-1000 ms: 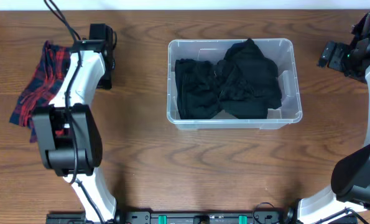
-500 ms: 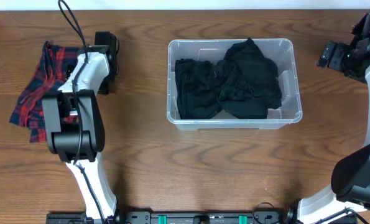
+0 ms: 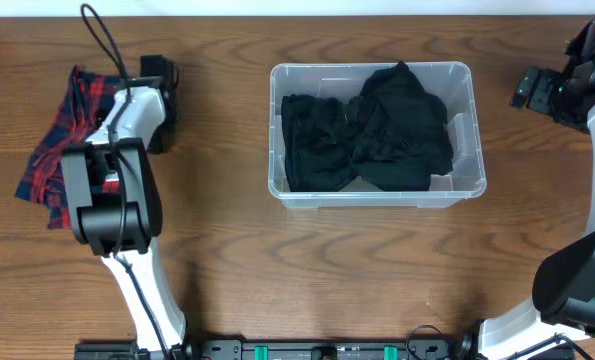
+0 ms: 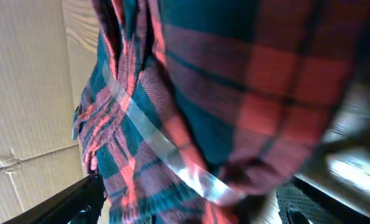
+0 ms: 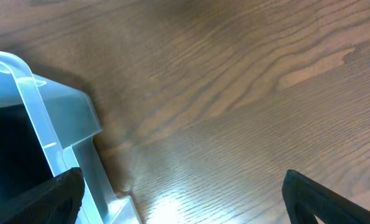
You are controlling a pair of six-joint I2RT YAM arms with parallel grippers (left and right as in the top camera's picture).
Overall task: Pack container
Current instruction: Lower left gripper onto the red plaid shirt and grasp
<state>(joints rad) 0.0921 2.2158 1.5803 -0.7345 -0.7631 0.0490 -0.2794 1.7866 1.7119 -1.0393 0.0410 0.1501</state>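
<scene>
With left gripper (image 4: 194, 202) spread over the limp plaid cloth (image 3: 52, 150) at upper left, probably best pinched at a fold, and right gripper (image 5: 181, 196) apart and empty, the stiff-looking, light container (image 3: 377, 198) sits upper centre.

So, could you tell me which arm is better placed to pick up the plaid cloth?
Left: the left gripper, open, hangs over the plaid cloth; the right gripper is beyond the container.

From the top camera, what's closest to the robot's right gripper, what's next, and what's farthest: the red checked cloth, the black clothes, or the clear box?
From the right gripper:
1. Clear box, right beside it, mid-table.
2. Black clothes, inside the box.
3. Red checked cloth, far across, on the left side.
</scene>
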